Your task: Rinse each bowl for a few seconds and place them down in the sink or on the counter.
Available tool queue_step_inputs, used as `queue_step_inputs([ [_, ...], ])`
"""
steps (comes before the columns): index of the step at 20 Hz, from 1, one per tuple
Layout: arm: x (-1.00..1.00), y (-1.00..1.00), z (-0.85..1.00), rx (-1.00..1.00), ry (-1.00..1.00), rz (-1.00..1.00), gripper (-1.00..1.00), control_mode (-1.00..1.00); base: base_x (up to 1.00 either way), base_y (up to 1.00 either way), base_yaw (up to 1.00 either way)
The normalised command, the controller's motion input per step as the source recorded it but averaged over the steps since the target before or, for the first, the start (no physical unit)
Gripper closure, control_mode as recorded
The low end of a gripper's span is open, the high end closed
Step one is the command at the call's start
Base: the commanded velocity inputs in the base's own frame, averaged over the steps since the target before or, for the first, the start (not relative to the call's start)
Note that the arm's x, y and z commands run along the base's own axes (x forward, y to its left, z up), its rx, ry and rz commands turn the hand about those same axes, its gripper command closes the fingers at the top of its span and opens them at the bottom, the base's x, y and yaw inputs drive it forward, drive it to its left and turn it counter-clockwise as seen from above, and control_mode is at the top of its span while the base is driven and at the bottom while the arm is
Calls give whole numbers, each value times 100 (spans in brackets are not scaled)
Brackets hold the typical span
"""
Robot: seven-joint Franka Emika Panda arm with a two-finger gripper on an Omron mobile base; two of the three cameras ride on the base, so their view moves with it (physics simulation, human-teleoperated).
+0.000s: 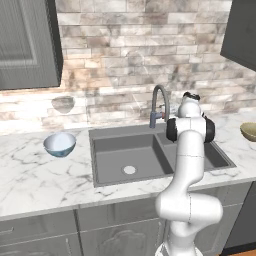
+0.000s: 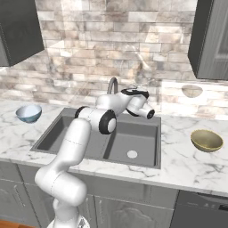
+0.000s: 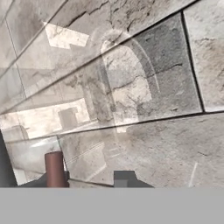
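Note:
The pale blue bowl (image 1: 59,144) (image 2: 29,113) stands upright on the counter (image 1: 35,177) left of the sink (image 1: 102,150) (image 2: 55,133). The olive-tan bowl (image 1: 248,131) (image 2: 207,140) rests on the counter to the sink's right. My gripper (image 2: 150,114) hovers over the back of the right basin, close to the arched faucet (image 1: 159,97) (image 2: 112,84), and points at the tiled wall. In the hand view a reddish faucet lever (image 3: 54,170) shows at lower left beside one dark fingertip (image 3: 124,178). How far the jaws stand apart is hidden. Neither bowl is near the gripper.
Dark wall cabinets (image 1: 27,42) (image 2: 209,38) hang above both ends of the counter. Faint grey bowl-shaped reflections (image 1: 63,103) (image 2: 192,91) show on the tiled backsplash. My own arm (image 1: 190,165) blocks part of the right basin in the left base view.

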Motion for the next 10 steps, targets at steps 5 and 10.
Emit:
queue_step_inputs([
  [5, 3, -43, -9, 6, 6, -2, 100, -100, 0, 0, 0],
  [10, 8, -42, -9, 6, 8, -3, 100, -100, 0, 0, 0],
])
